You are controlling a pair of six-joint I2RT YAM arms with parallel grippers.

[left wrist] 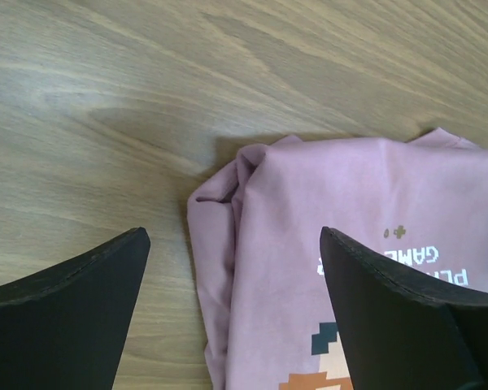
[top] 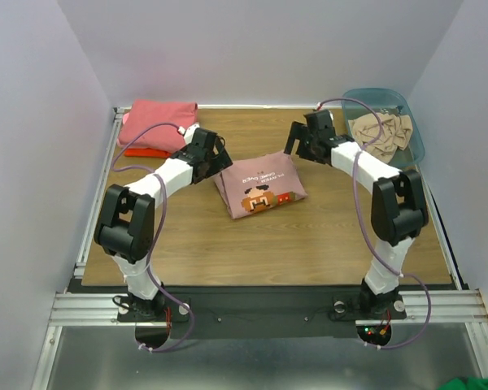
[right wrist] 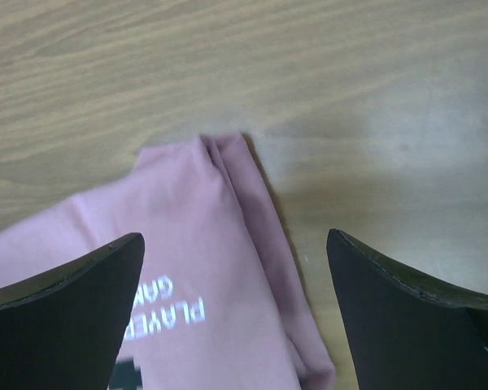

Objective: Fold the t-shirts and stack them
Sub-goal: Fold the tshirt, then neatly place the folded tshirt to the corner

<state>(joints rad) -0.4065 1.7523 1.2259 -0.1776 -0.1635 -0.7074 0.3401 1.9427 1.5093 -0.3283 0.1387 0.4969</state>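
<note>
A dusty pink t-shirt lies folded in the middle of the wooden table, its pixel-art print and white letters facing up. My left gripper is open above its left edge; the left wrist view shows the folded corner between the spread fingers. My right gripper is open above its far right corner, which shows in the right wrist view. A coral-pink folded shirt lies on an orange-red one at the far left corner.
A teal plastic bin holding crumpled beige cloth stands at the far right. White walls close in the table on three sides. Purple cables loop along both arms.
</note>
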